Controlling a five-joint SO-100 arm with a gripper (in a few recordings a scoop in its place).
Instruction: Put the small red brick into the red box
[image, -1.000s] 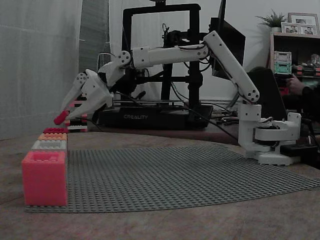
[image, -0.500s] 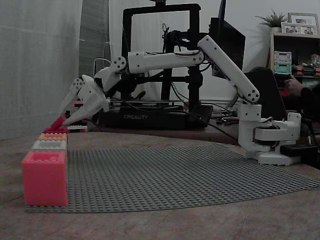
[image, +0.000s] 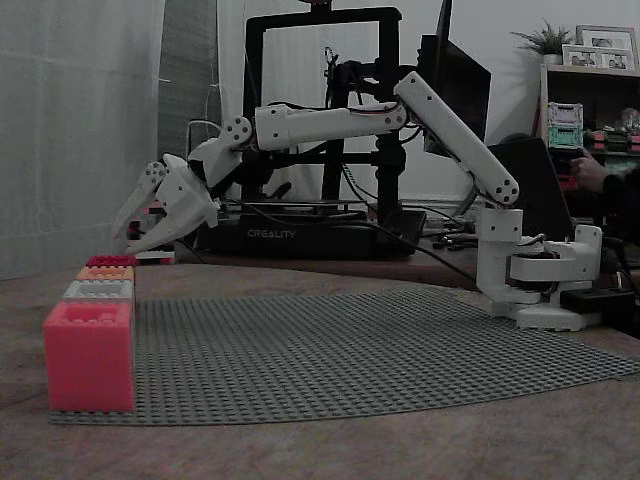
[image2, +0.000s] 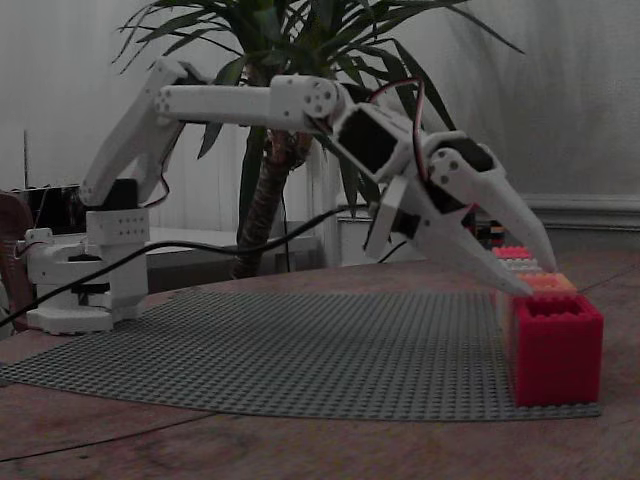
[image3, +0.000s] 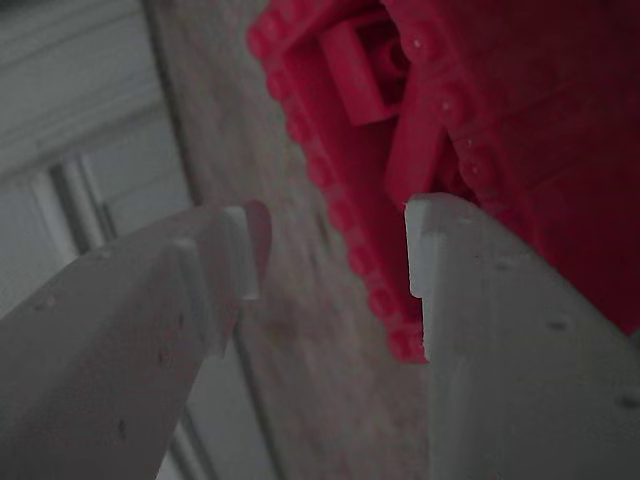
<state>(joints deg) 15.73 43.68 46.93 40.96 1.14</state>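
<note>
Baseplate: grey studded mat on the table, with a row of boxes along one edge.
Arm: stretched out low, reaching to the red end of that row.
Red box: last in the row in one fixed view, nearest in the other; open top, just under the fingertips.
Gripper: fingers spread apart with nothing between them; a second ago pinched on the brick at the very tips.
Small red brick: gone from the fingers, now lying inside the red box's walls in the wrist view.
Change: release just made, after a short dip toward the box.
Meaning: placement looks done; probably only a clean lift away from the rim left.
</note>
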